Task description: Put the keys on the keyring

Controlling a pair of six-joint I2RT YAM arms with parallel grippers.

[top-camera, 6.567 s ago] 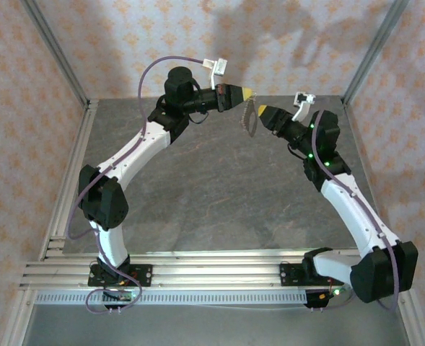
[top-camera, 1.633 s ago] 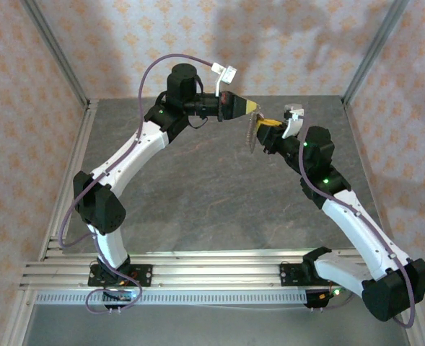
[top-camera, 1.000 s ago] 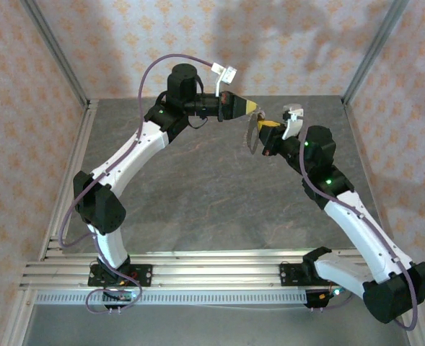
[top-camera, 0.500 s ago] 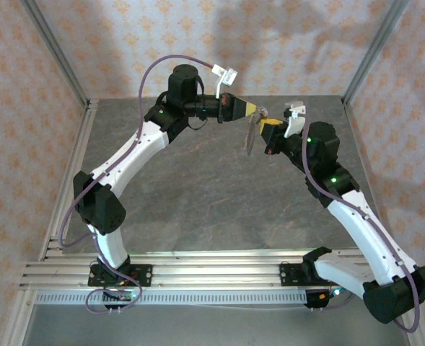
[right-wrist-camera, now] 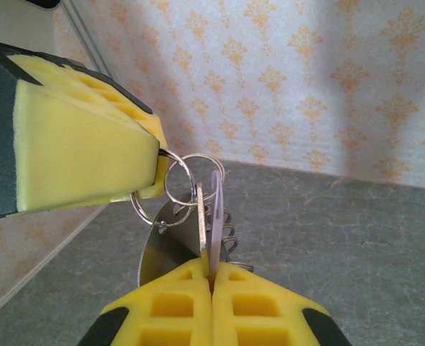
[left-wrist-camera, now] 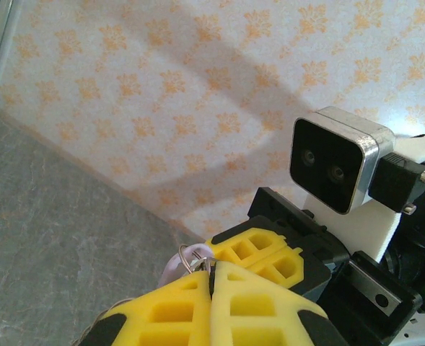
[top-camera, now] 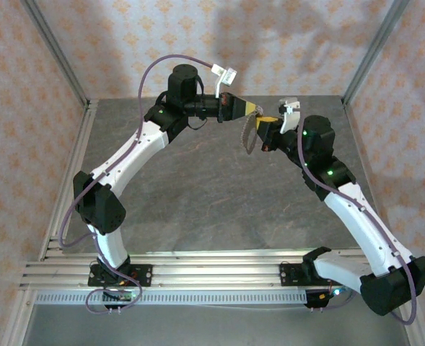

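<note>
Above the far middle of the table [top-camera: 198, 209], the two arms meet tip to tip, both raised off the grey surface. The left gripper [top-camera: 251, 109] has its yellow fingers pressed flat together with no gap. It holds the keyring [top-camera: 249, 135] by a small wire ring [right-wrist-camera: 151, 193] pinched at the very tip, with a second ring [right-wrist-camera: 193, 180] linked to it. Below these rings the keyring hangs in the air between the two tips as a thin oval loop, and a coiled, ridged stretch runs along one side of it. The right gripper [right-wrist-camera: 212, 277] is likewise closed tight, its pads clamped on the key [right-wrist-camera: 216, 205]. The key's pale lilac head stands upright out of the seam, with a flat metal part beside it. Its top overlaps the second ring, but I cannot tell whether it passes through. From the left wrist, the right gripper's fingers sit just beside the left one's, touching or nearly so.
</note>
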